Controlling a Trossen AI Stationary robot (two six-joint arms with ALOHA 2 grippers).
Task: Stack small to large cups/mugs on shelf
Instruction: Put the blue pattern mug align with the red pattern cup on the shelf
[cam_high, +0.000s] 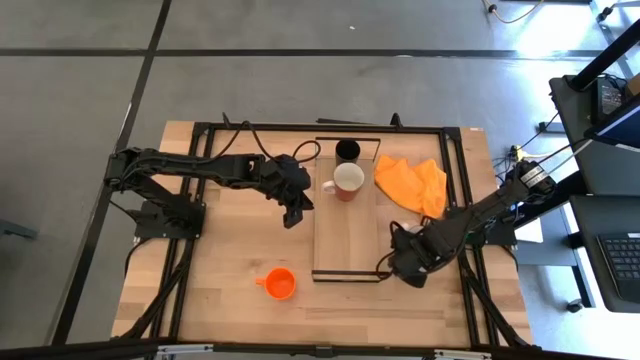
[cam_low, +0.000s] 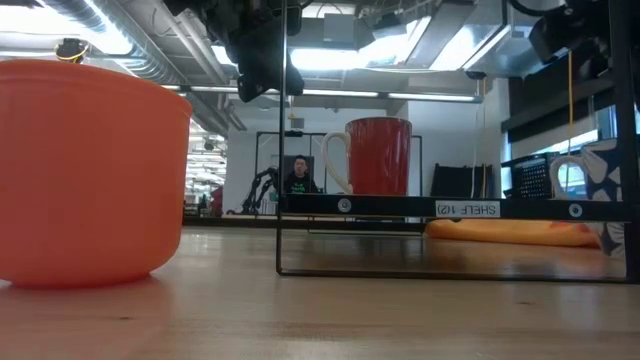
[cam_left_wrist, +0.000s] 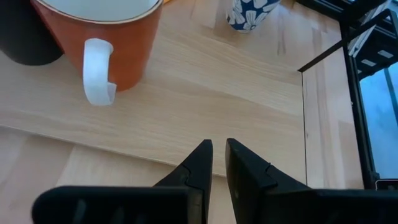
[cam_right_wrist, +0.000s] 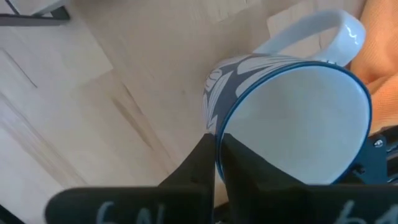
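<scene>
Right gripper (cam_right_wrist: 216, 163) clamps the floral mug (cam_right_wrist: 283, 115) by its rim for transfer onto the shelf (cam_high: 345, 250); left gripper (cam_left_wrist: 217, 163), fingers together, waits at shelf's 9 o'clock.

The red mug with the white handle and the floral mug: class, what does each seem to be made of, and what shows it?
The red mug looks like glazed ceramic: smooth glossy wall, thick white handle, pale inside. The floral mug, gripped at its rim by the right tool, also looks like glazed ceramic, or perhaps enamel: shiny white interior, thin dark-blue rim, printed pattern.
</scene>
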